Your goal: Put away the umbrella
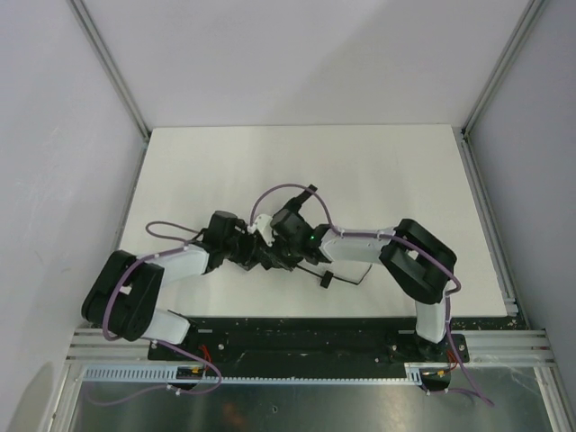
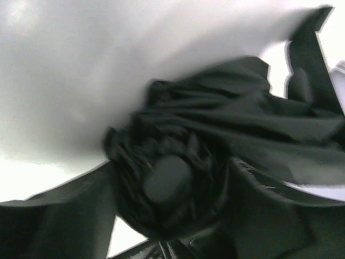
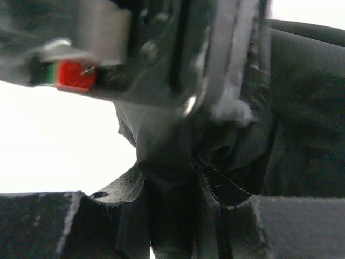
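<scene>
Black bunched fabric of the umbrella [image 1: 270, 259] sits at lower centre of the overhead frame, over the white counter [image 1: 360, 171]. The left tool [image 2: 170, 183] flanks its capped end and the right tool [image 3: 194, 216] straddles the cloth. The right is clenched; I cannot tell whether the left is.

pale walls [image 1: 54, 135] | white table [image 1: 378, 171] (evenly lit) | aluminium rails [image 1: 108, 63]
</scene>
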Available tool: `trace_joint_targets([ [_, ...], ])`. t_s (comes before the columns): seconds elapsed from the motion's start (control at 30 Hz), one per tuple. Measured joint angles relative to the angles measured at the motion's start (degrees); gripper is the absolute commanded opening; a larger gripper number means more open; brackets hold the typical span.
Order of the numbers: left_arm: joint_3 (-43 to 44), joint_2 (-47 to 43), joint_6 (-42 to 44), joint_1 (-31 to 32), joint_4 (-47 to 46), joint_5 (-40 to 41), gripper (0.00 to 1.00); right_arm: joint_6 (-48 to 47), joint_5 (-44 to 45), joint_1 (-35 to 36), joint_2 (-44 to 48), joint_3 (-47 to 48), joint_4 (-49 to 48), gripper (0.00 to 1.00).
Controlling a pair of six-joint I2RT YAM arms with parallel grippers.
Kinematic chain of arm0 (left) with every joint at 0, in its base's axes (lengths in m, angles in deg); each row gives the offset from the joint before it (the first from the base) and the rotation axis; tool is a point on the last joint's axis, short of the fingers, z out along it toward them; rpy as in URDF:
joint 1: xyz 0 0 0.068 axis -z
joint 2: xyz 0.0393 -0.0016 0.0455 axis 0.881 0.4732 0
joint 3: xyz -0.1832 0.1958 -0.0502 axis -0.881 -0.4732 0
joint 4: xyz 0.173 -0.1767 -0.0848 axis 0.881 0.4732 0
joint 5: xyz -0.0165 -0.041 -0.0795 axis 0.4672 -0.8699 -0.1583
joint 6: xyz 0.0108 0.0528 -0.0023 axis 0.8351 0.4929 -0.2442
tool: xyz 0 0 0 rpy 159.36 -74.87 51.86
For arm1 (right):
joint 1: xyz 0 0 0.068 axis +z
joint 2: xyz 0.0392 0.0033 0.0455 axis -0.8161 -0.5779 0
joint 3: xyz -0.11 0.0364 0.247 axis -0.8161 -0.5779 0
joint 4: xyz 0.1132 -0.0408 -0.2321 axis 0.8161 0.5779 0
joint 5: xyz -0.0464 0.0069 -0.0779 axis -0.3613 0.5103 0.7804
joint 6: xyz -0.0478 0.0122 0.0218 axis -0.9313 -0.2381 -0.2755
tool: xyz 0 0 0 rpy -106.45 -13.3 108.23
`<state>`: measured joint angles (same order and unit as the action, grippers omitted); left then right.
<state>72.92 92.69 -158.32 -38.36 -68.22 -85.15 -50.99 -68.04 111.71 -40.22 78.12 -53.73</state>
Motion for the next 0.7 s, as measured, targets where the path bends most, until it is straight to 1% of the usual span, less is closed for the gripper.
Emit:
trace_joint_targets([
  [0.03, 0.2, -0.2, 0.7, -0.3, 0.0, -0.5, 0.95, 1.2, -2.0, -0.9, -0.3, 0.4, 0.0, 0.00],
  [0.07, 0.5, -0.9, 1.1, -0.7, -0.2, -1.2, 0.97, 2.4, -4.2, -1.6, -0.6, 0.8, 0.0, 0.00],
  [0.13, 0.8, -2.5, 2.9, -1.2, 0.8, -1.3, 0.99, 4.0, -8.0, -3.1, -1.3, 1.3, -0.1, 0.00],
  [0.23, -0.6, -5.4, 4.8, -3.1, 2.5, -1.5, 0.99, 6.3, -13.5, -5.3, -2.5, 1.6, -0.4, 0.00],
  [0.4, -6.3, -16.7, 7.1, -7.6, 4.2, -1.9, 0.99, 9.6, -22.8, -8.7, -4.9, 2.2, -1.9, 0.00],
  [0.47, -8.1, -21.0, 7.3, -8.5, 4.5, -2.0, 0.99, 10.9, -26.5, -10.1, -5.7, 2.3, -2.6, 0.00],
  [0.53, -9.0, -23.5, 7.3, -8.9, 4.9, -2.5, 0.99, 12.2, -30.4, -11.7, -6.6, 2.4, -3.4, 0.00],
  [0.7, -9.0, -22.0, 7.1, -8.8, 2.8, -5.1, 0.99, 14.7, -38.1, -14.6, -7.9, 2.8, -4.9, 0.00],
])
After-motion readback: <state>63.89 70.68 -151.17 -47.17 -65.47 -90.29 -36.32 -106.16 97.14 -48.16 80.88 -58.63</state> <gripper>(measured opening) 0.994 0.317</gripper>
